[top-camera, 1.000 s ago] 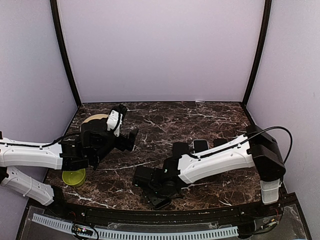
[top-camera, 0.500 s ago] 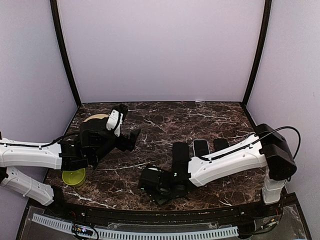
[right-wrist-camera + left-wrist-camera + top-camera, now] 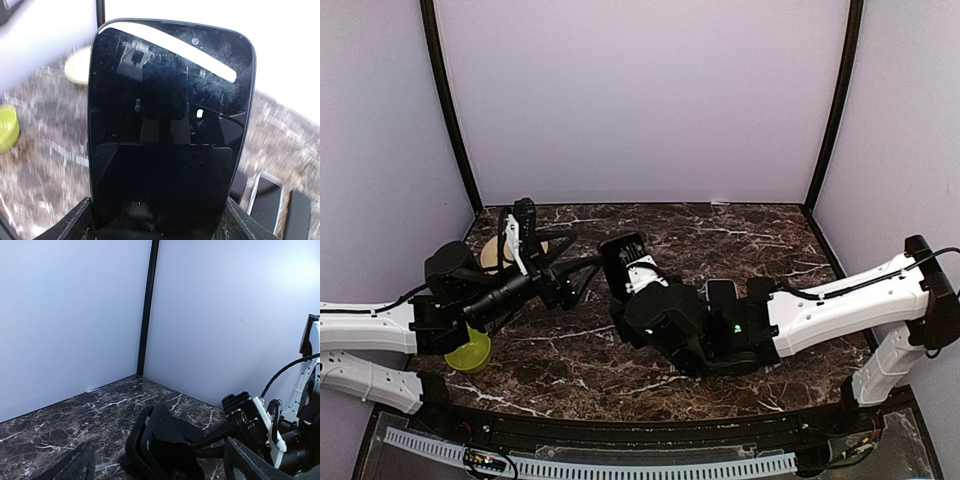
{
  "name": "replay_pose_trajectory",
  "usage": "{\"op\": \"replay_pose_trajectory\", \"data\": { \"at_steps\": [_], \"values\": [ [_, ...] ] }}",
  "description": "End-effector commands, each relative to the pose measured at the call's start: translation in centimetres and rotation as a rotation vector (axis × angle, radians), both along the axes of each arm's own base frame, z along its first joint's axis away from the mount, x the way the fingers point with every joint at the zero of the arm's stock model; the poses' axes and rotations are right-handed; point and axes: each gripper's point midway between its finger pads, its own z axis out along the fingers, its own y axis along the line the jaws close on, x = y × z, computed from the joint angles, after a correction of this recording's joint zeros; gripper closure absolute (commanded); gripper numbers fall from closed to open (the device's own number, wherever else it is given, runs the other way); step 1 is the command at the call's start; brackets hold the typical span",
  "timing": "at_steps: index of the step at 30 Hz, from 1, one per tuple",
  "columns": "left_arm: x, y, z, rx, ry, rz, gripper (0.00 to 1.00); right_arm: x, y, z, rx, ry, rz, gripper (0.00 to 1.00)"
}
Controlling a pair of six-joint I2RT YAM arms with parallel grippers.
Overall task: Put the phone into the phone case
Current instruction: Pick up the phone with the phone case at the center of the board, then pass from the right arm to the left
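Overhead, right gripper (image 3: 632,272) clamped on the black phone (image 3: 623,254), raised above the middle of the marble table (image 3: 740,235), left gripper (image 3: 582,278) just beside it, from left wrist, its jaws wide apart and empty, from right wrist, phone upright between both fingers (image 3: 75,222), glossy face to camera

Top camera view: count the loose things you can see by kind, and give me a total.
Phones: 2, the held phone and the silver-edged phone on the table
Flat black piece, likely the case: 1
Round things: 2, the yellow-green bowl and the tan disc
Total: 5
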Motion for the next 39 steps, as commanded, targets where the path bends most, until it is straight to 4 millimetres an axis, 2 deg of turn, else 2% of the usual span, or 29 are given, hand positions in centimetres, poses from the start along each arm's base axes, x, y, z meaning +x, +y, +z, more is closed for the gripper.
{"op": "replay_pose_trajectory", "data": {
  "at_steps": [1, 4, 6, 9, 14, 24, 26, 28, 30, 31, 34, 36, 39],
  "values": [
    [-1.5, -0.5, 1.0, -0.107, 0.020, -0.107, 0.09, -0.1, 0.8, 6.4, 0.146, -0.194, -0.025, 0.77],
    [-1.5, -0.6, 0.8, -0.119, 0.032, -0.115, 0.13, -0.9, 1.4, 7.1, 0.147, -0.225, 0.001, 0.77],
    [-2.1, -1.0, 0.7, -0.118, 0.024, -0.151, 0.20, -1.3, 1.8, 7.3, 0.144, -0.235, 0.015, 0.77],
    [-2.1, -1.1, 0.6, -0.120, 0.032, -0.156, 0.37, -1.7, 2.1, 7.6, 0.142, -0.245, 0.027, 0.77],
    [-2.1, -1.0, 0.5, -0.122, 0.029, -0.157, 0.50, -2.1, 2.4, 8.1, 0.151, -0.254, 0.045, 0.78],
    [-2.8, -1.7, 0.3, -0.108, 0.021, -0.208, 0.93, -2.6, 2.8, 8.1, 0.144, -0.257, 0.081, 0.79],
    [-2.9, -1.8, 0.3, -0.106, 0.020, -0.213, 1.00, -2.6, 2.8, 8.2, 0.142, -0.259, 0.084, 0.79],
    [-2.9, -1.8, 0.3, -0.103, 0.015, -0.213, 1.00, -2.6, 2.6, 8.2, 0.141, -0.260, 0.084, 0.78],
    [-2.9, -1.7, 0.4, -0.098, 0.003, -0.214, 1.00, -2.7, 2.3, 8.3, 0.143, -0.259, 0.094, 0.72],
    [-2.9, -1.7, 0.3, -0.089, -0.007, -0.212, 1.00, -2.9, 2.3, 8.3, 0.142, -0.257, 0.109, 0.63],
    [-2.9, -1.7, 0.3, -0.065, -0.033, -0.204, 1.00, -3.7, 2.3, 7.9, 0.124, -0.240, 0.188, 0.23],
    [-2.9, -1.8, 0.1, -0.036, -0.057, -0.200, 1.00, -4.2, 2.0, 7.5, 0.097, -0.219, 0.236, 0.04],
    [-3.6, -2.2, 0.2, -0.011, -0.088, -0.240, 1.00, -4.5, 0.6, 6.5, 0.040, -0.168, 0.286, 0.02]
  ]
}}
